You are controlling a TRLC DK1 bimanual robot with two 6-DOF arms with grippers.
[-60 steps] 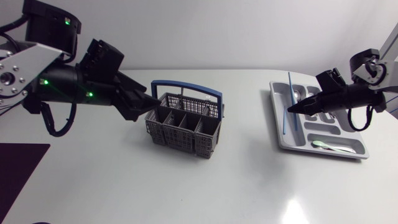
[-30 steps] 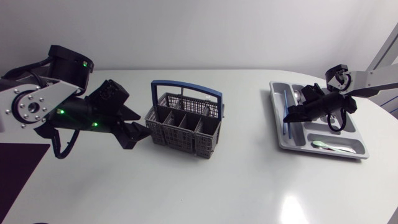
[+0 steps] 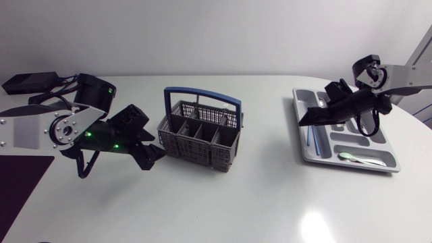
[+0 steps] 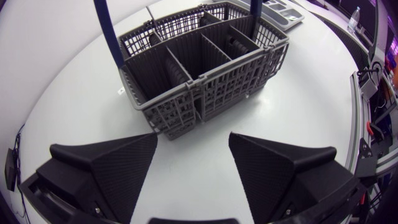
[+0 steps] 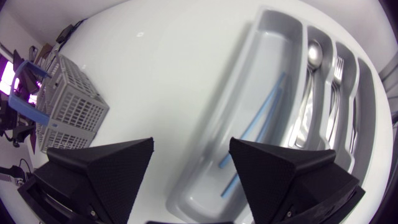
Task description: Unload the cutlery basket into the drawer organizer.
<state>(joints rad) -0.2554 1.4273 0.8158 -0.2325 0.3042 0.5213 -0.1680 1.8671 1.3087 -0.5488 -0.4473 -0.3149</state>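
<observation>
A white, glossy table [image 3: 270,196] with a rounded edge is lit from above, and a bright glare [image 3: 316,228] is thrown back from its near part. A flat black box [image 3: 27,82] with cables is laid at its far left corner; a dark panel [image 3: 20,192] is seen near left, though whether on the table cannot be told.

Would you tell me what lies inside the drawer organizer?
A thin blue stick in the long compartment, a spoon and fork in the next slots; the right gripper covers part of the tray.
</observation>
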